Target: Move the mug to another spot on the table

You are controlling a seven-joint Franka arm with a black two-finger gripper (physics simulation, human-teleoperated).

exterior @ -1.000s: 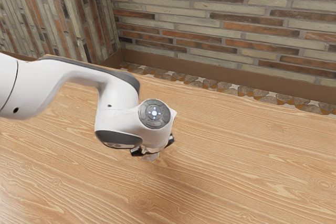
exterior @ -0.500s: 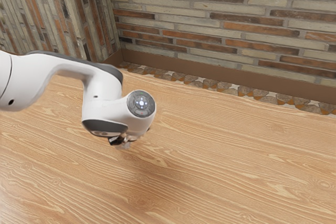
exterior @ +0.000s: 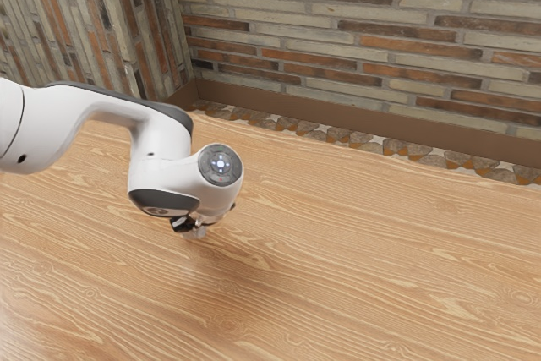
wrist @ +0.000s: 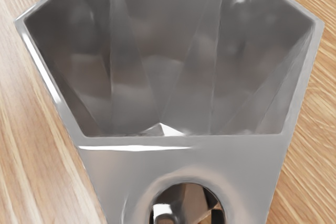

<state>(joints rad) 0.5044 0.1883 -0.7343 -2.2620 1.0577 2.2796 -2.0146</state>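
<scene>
**A:** What lies closest to the hand?

**B:** The mug. It is grey, shiny and faceted, with a six-sided rim, and the wrist view looks straight down into its mouth. It sits directly under the hand. Its handle, a flat piece with an oval hole, is on the side nearest the wrist.

**A:** And around it?

**B:** Pale wood-grain table shows on either side of the mug. Whether the mug's base rests on the wood or hangs just above it cannot be told.

**A:** Does the gripper have hold of it?

**B:** That cannot be told either. From the side, the gripper is a small black shape tucked under the white hand, low over the table. The hand covers most of it, so how wide it stands is hidden.

**A:** Where on the table is that?

**B:** In the exterior view's left half, well short of the back wall. A soft shadow lies on the wood beneath it.

**A:** And the arm?

**B:** The arm comes in from the exterior view's left and bends downward at a joint with a round grey cap.

**A:** Farther back?

**B:** A strip of pebbles runs along the table's far edge. Behind it is a dark brown skirting board, and above that a brick wall. A second brick wall meets it in the corner at the exterior view's upper left.
</scene>
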